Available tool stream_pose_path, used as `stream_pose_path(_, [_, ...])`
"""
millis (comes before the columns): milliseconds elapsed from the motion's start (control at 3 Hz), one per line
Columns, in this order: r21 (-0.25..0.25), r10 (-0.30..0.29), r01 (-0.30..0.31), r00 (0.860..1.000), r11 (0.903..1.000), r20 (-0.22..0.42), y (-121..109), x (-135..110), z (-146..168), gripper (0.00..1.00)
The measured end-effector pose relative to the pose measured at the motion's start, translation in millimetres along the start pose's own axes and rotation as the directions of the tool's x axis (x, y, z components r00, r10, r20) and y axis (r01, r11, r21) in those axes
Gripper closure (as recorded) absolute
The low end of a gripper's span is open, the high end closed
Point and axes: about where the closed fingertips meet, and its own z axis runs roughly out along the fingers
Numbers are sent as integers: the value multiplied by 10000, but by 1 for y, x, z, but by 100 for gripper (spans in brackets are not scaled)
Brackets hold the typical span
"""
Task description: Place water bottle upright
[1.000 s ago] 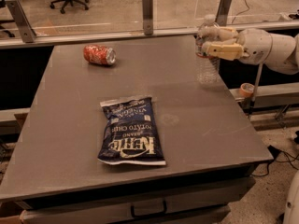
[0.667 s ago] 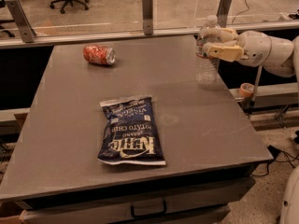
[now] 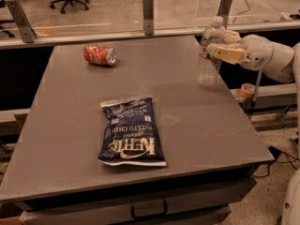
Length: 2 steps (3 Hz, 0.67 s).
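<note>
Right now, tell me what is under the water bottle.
Only the table shows under the upright water bottle. The gripper, at the table's far right edge, covers its upper part.

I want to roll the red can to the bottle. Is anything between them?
No, just bare table between can and bottle in the camera view. The chip bag lies nearer the front. The pincer grips the bottle near its top.

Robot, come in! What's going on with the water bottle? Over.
Gripper at far right of table, fingers shut on water bottle. Bottle upright, base at tabletop. Chip bag and soda can well apart, not in the way.
</note>
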Motion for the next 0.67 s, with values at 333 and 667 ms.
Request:
stream_pose_path(333, [90, 292, -293, 9996, 9995, 61, -1, 4, -3, 100])
stream_pose_path(667, [214, 643, -646, 9978, 9977, 164, -2, 12, -6, 100])
